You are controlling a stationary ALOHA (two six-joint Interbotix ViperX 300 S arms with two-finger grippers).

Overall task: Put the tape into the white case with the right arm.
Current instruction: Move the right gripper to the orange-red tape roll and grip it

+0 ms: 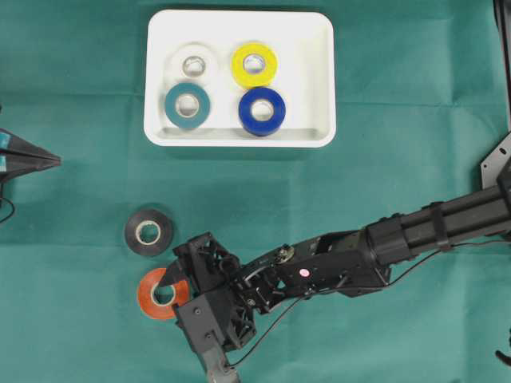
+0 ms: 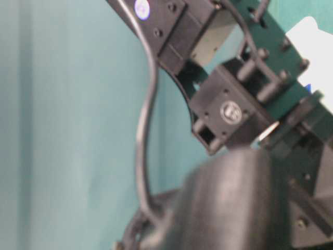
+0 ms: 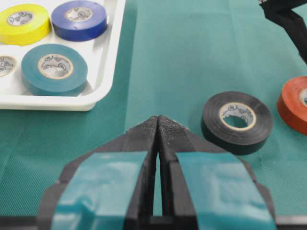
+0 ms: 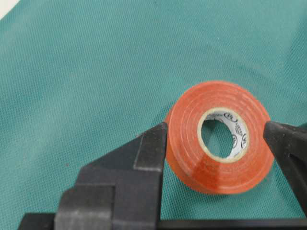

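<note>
Right claw [image 4: 214, 132] straddling the orange roll [image 4: 220, 136], jaws spread either side of it, near finger [image 4: 152, 143] just touching or a hair off the rim, far finger apart from it; not clamping yet, nothing being lifted. Orange roll lying flat on the green cloth [image 1: 80, 120], low left of centre in the overhead view [image 1: 162, 293], partly hidden under the right arm [image 1: 375, 243] reaching across from the right. Black roll [image 1: 148, 232] sitting just beside it, a little nearer the case, also on the cloth. White case [image 1: 315, 32] at the top centre, well apart from both loose rolls, already holding four: white [image 1: 192, 64], yellow [image 1: 255, 64], teal [image 1: 188, 105], blue [image 1: 262, 111]. Judging progress: four in, two left out, orange one being addressed now. Remaining for this roll: closing on it, lifting, carrying up to the case, dropping in; free floor looking open along the case's right side, so no stacking needed. Left claw [image 3: 158, 125] parking at the left edge, fingers pressed together on nothing, teal-taped, taking no part. Table-level view blocked by blurred arm hardware, telling nothing useful.
</note>
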